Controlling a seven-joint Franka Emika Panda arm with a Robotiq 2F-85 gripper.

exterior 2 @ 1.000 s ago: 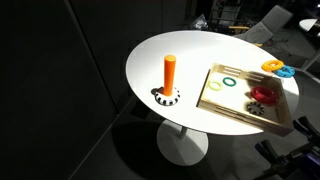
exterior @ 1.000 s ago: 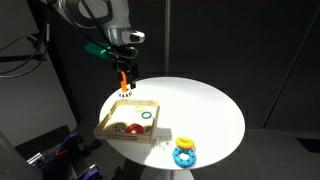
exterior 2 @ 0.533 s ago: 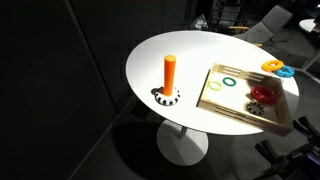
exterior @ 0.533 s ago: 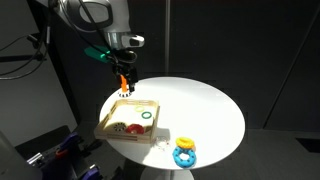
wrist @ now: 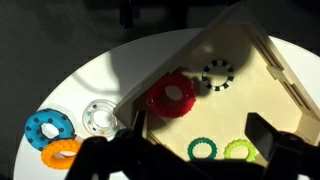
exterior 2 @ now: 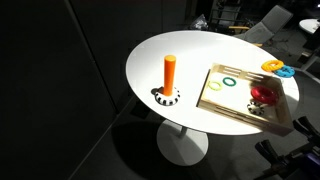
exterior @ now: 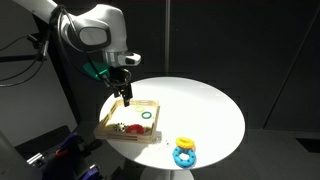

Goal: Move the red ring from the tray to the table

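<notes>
1. Red ring [wrist: 172,94] lies flat on the tray [exterior 2: 232,102] base, close to a rim corner. Nothing grips it.
2. Black ring [wrist: 217,74] sits in the tray just right of it in the wrist view. They are apart, not touching.
3. Green ring [wrist: 203,149] and yellow-green ring [wrist: 238,150] lie side by side in the tray, on the nearer side of the wrist view and well clear of the red one.
4. Gripper [exterior: 125,96] hangs above the tray's far-left corner in an exterior view, off the rings. In the wrist view one finger [wrist: 270,140] and its partner stand wide apart with nothing between them, so it is released and empty.
5. Tray sits on the table [exterior: 200,110], toward its left edge in that exterior view.
6. Clear ring [wrist: 100,117] lies on the table just outside the tray rim, left of the red ring in the wrist view.
7. Blue ring [wrist: 48,127] and orange ring [wrist: 62,152] lie on the table just beside each other, further left of the clear one.
8. Orange peg [exterior 2: 169,72] stands upright on a patterned base on the table, left of the tray and apart from it.
</notes>
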